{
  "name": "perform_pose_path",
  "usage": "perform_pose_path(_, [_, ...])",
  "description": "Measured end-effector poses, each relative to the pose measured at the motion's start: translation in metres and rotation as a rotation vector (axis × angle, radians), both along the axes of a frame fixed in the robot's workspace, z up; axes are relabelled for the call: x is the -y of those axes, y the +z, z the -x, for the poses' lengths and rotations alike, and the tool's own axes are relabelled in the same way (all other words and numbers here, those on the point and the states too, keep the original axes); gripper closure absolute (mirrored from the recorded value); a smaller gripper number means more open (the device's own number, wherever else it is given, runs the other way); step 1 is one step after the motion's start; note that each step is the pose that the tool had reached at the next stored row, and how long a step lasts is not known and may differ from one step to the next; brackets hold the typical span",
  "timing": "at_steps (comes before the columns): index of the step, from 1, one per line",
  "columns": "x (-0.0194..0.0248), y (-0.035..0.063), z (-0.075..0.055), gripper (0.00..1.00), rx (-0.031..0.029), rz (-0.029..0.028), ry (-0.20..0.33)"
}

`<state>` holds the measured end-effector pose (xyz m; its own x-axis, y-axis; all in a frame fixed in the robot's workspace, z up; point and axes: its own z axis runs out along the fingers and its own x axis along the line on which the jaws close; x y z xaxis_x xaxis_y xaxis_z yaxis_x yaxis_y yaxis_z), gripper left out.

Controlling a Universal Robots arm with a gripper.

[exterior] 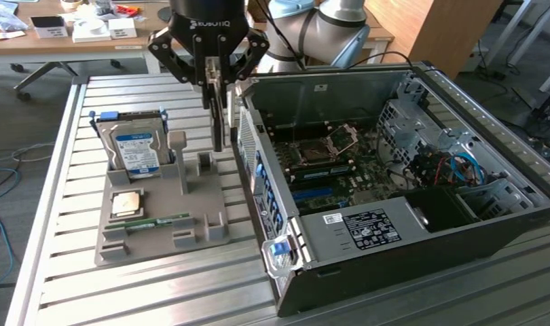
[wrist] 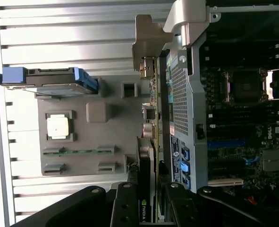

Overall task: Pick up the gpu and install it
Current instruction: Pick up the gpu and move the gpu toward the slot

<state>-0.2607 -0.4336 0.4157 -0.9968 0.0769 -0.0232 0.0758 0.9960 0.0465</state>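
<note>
My gripper [exterior: 218, 76] is shut on the gpu [exterior: 221, 119], a thin dark card that hangs edge-on below the fingers. It is held in the air between the grey holder tray [exterior: 157, 234] and the open computer case [exterior: 393, 170], close to the case's rear wall. In the wrist view the gpu [wrist: 151, 99] runs edge-on away from my gripper [wrist: 147, 208], and its silver bracket [wrist: 148, 35] is at the far end. The motherboard [exterior: 334, 166] lies exposed inside the case, with blue slots [exterior: 318, 197].
On the tray stand a silver hard drive with a blue-white label [exterior: 134, 149], a square processor chip [exterior: 125, 202] and a slim green memory stick [exterior: 155, 221]. The case's power supply [exterior: 370, 227] and cables [exterior: 447, 166] crowd its near and far ends. A desk [exterior: 76, 30] stands behind.
</note>
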Motion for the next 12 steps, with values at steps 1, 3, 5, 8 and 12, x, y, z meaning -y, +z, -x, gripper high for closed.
perform_pose_path(1, [0.0,0.0002,-0.002,0.73,0.0,0.0,0.0])
perform_pose_path(3, [0.0,0.0007,-0.005,0.73,0.0,0.0,0.0])
perform_pose_path(5, [0.0,0.0014,-0.009,0.73,0.0001,-0.0001,0.0])
perform_pose_path(8, [0.0,0.0023,-0.014,0.73,0.0,0.0,0.0])
perform_pose_path(12, [0.0,0.0031,-0.022,0.73,0.0001,-0.0002,0.0])
